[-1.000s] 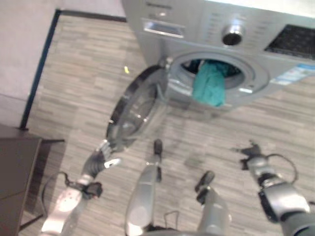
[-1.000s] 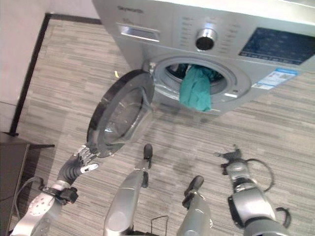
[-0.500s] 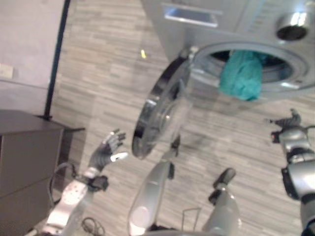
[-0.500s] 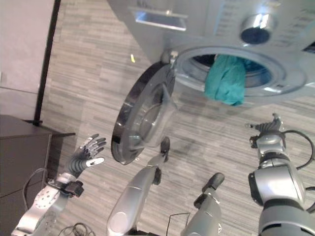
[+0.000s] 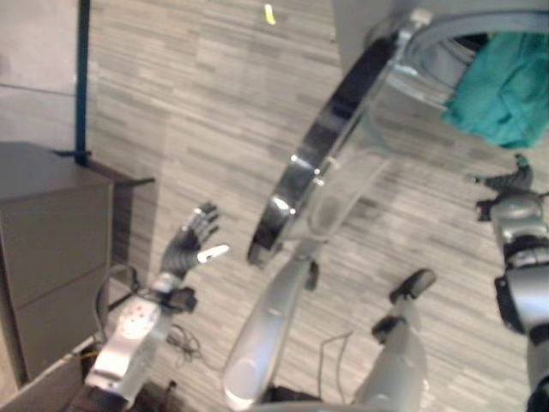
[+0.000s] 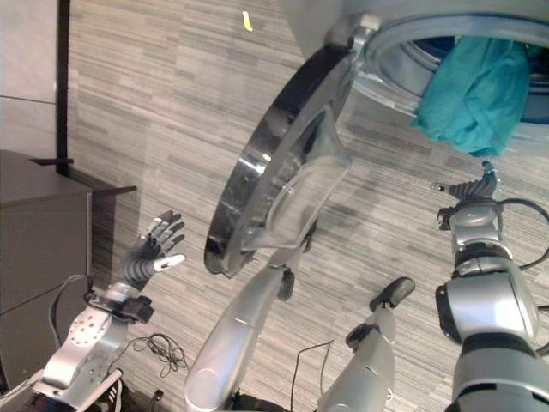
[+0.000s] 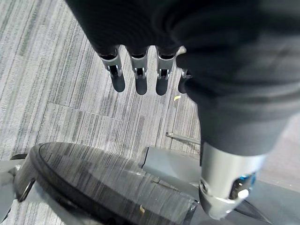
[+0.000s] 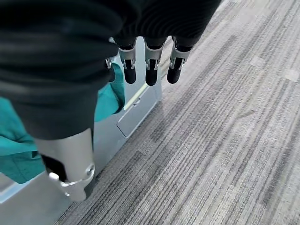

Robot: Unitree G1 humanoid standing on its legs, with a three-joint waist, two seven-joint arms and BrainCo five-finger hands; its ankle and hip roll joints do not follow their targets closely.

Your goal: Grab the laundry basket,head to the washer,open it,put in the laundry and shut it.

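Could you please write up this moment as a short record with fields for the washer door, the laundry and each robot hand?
Washer door: door swung open, nothing touching it
Laundry: teal cloth hanging out over the rim of the washer opening
Left robot hand: open, fingers spread, empty, apart from the door
Right robot hand: open, empty, below the cloth
Floor: grey striped floor; dark cabinet to the robot's left

I cannot read any words, numbers or signs here. My washer (image 6: 403, 51) shows me just its round opening and its open door (image 6: 283, 172), and neither one has any letters on it. The green cloth (image 6: 472, 94) hanging out of the opening has no tag I can see. The dark cabinet (image 5: 51, 257) beside me is plain. A small yellow scrap (image 5: 269, 14) lies on the floor (image 5: 197, 112), too tiny to read.
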